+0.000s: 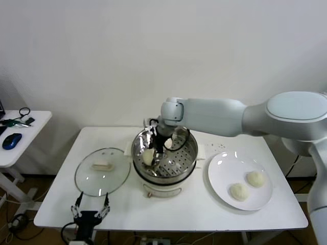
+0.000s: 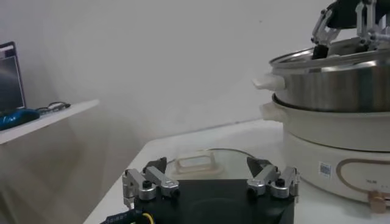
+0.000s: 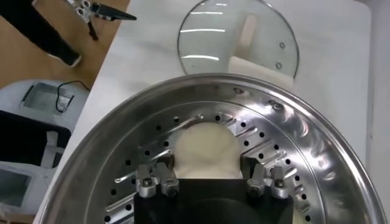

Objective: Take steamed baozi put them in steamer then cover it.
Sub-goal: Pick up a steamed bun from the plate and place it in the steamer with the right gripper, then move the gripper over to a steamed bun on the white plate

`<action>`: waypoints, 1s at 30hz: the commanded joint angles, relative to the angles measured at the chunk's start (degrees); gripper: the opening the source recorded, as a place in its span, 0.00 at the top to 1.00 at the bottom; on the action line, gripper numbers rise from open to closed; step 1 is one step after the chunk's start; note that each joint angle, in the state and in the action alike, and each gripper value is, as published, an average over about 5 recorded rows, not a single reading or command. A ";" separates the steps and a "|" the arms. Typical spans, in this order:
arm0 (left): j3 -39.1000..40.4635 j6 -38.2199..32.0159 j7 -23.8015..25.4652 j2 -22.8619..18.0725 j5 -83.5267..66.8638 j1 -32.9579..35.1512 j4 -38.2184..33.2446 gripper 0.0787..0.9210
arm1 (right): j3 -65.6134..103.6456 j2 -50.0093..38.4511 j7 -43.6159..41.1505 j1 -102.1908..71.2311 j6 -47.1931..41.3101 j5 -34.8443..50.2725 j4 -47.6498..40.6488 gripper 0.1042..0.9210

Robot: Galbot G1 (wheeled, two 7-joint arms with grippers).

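Note:
The steamer [image 1: 191,153] stands mid-table, a shiny steel pot with a perforated tray [image 3: 286,146] on a cream-white base [image 2: 329,158]. My right gripper [image 1: 155,151] reaches down into its left half and is shut on one baozi [image 3: 206,146], low over the tray [image 1: 173,166]. Two more baozi [image 1: 239,191] [image 1: 256,178] lie on the white plate [image 1: 219,168] to the right. The fourth is in the steamer, partly hidden by my right gripper. The glass cover [image 1: 115,178] lies flat on the table left of the steamer, also in the left wrist view [image 2: 228,155]. My left gripper [image 1: 90,209] is open and parked at the table's front edge.
A small white side table [image 1: 20,145] with a blue mouse [image 1: 11,140] stands far left. The left gripper [image 2: 207,164] hangs just in front of the cover's cream handle [image 2: 195,163]. The wall runs close behind the table.

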 commanded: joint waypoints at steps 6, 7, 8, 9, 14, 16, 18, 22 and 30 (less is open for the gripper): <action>-0.06 0.13 0.02 0.11 -0.09 -0.30 0.24 0.12 | 0.27 0.71 0.40 -0.48 -0.04 -0.77 -1.11 0.23; -0.06 0.15 0.01 0.11 -0.07 -0.31 0.23 0.12 | 0.33 0.61 0.42 -0.31 0.00 -0.72 -1.02 0.20; -0.05 0.16 0.00 0.11 -0.05 -0.33 0.23 0.12 | 0.39 0.45 0.44 -0.08 0.02 -0.67 -0.82 0.18; -0.05 0.17 -0.01 0.10 -0.04 -0.33 0.23 0.12 | 0.48 0.23 0.45 0.16 0.03 -0.63 -0.59 0.16; -0.05 0.17 -0.06 0.09 0.00 -0.25 0.20 0.12 | 0.73 -1.94 0.27 1.83 0.04 -0.61 1.57 0.12; -0.04 0.18 -0.06 0.08 0.03 -0.21 0.12 0.12 | 0.64 -3.74 -0.20 3.15 0.16 -0.61 3.15 0.12; 0.00 0.20 -0.06 0.07 0.09 -0.18 0.01 0.12 | 0.51 -5.87 -1.01 4.88 0.46 -0.57 4.78 0.12; 0.01 0.31 -0.05 0.07 0.24 -0.19 -0.24 0.12 | -0.42 -12.85 -3.52 9.61 1.67 -0.41 8.87 0.12; 0.33 1.22 0.03 -0.74 1.32 -1.34 -0.41 0.12 | -4.64 -27.21 -7.69 16.86 4.82 -3.37 17.63 0.12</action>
